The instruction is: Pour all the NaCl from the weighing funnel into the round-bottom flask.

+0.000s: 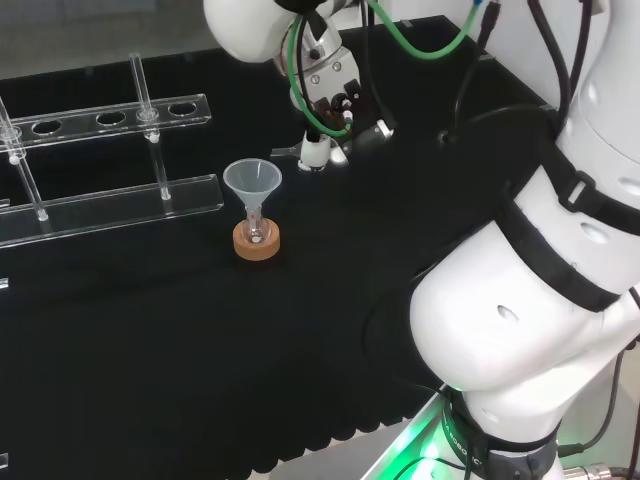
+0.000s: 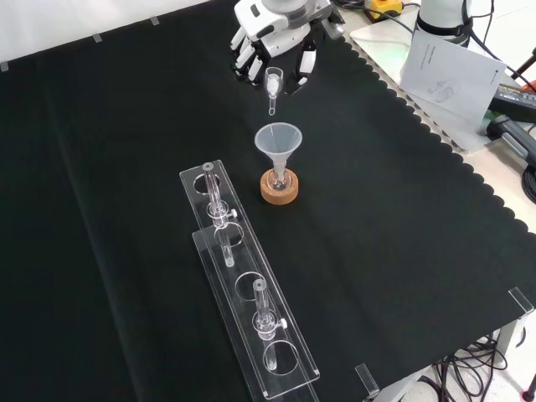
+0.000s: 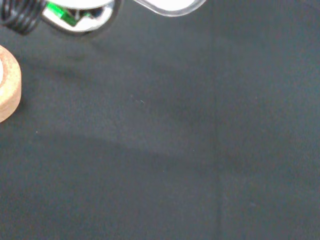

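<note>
A small clear round-bottom flask (image 1: pixel 257 232) (image 2: pixel 279 179) sits in a cork ring (image 1: pixel 257 243) (image 2: pixel 279 189) (image 3: pixel 7 86), with a clear plastic funnel (image 1: pixel 251 181) (image 2: pixel 277 139) standing in its neck. The hand (image 1: pixel 326 96) (image 2: pixel 270 35) holds the weighing funnel (image 1: pixel 314 152) (image 2: pixel 273 85) between curled fingers and thumb. In the front view the weighing funnel's stem points down, just above and behind the plastic funnel's rim. In the head view it hangs to the right of that funnel. White powder shows in its cup.
A clear acrylic rack with a few glass tubes stands left of the flask in the head view, nearer the camera in the front view. Papers and cables (image 2: pixel 448 63) lie beyond the cloth's scalloped edge.
</note>
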